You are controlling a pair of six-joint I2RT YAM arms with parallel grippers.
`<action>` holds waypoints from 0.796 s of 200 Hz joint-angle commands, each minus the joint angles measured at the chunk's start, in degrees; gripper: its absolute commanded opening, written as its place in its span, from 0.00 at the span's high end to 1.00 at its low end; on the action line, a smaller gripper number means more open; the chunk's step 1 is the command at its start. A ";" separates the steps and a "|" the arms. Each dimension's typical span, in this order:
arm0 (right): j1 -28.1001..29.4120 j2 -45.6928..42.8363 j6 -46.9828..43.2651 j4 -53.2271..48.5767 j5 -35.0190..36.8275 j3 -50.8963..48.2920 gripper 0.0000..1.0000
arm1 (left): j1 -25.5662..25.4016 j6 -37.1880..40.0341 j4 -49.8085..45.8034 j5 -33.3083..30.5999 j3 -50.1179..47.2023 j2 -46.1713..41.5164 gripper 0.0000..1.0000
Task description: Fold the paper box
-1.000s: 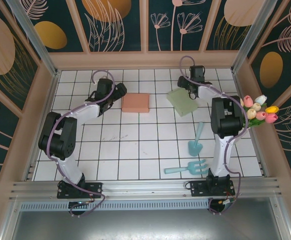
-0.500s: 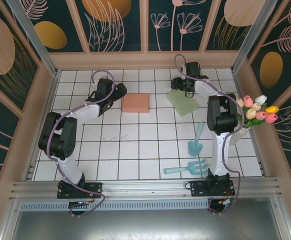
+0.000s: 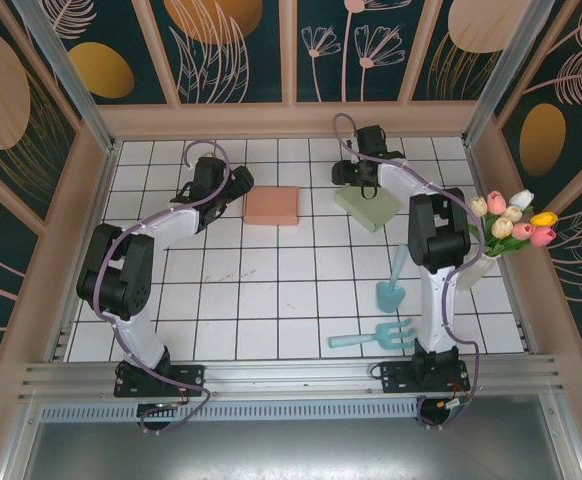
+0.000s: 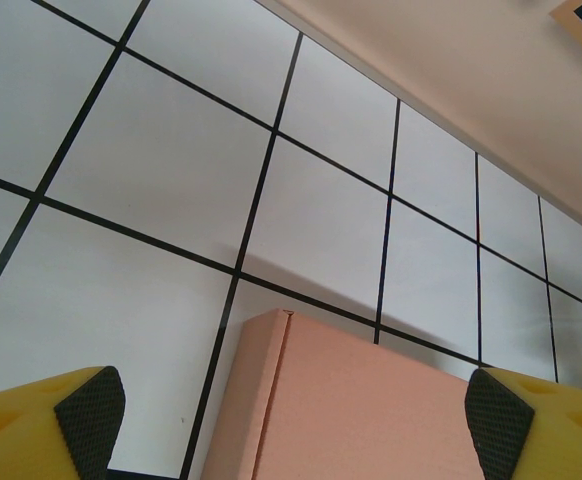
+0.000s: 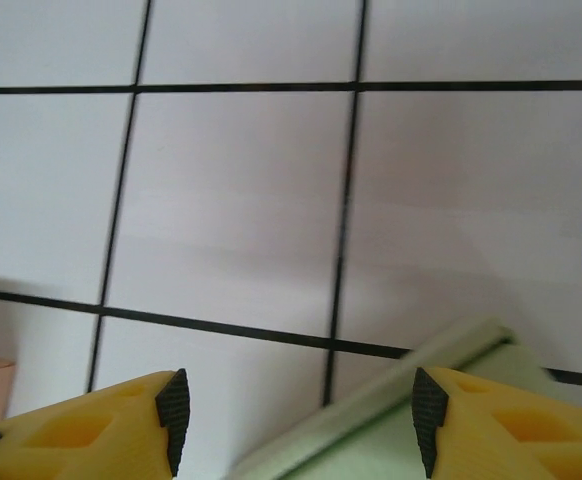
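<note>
at green paper box (image 3: 373, 208), right gripper (image 3: 348, 177): half open, empty
left gripper (image 3: 239, 181): wide open, empty
paper: likely light, flimsy; to be taken by edge

No readable text, label or number shows anywhere

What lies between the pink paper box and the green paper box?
In the top view, the stretch of table between the pink paper box and the green paper box is bare.

Matt pink paper box (image 4: 351, 400) on smooth tiles (image 4: 171, 170).
</note>
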 commanded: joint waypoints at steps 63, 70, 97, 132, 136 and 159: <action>-2.64 0.46 2.18 -0.67 4.40 3.05 0.38 | 0.41 1.25 -0.34 0.54 0.04 0.69 0.10; -2.59 0.70 2.19 -0.75 3.29 3.04 0.38 | 0.43 1.29 -0.34 0.54 0.04 0.82 0.10; -1.33 2.51 1.01 -2.93 -0.66 3.84 0.38 | 0.43 1.32 -0.56 0.59 0.22 0.91 0.10; 0.49 3.23 -0.08 -4.12 0.59 2.64 0.38 | 0.43 1.22 -0.43 0.94 -0.20 0.47 0.10; 0.59 3.00 -0.18 -4.00 0.26 2.32 0.38 | 0.43 1.23 -0.37 0.98 -0.30 0.28 0.10; 1.44 1.93 -0.48 -4.16 -1.74 0.86 0.38 | 0.43 1.06 -0.25 0.98 -0.88 -0.15 0.10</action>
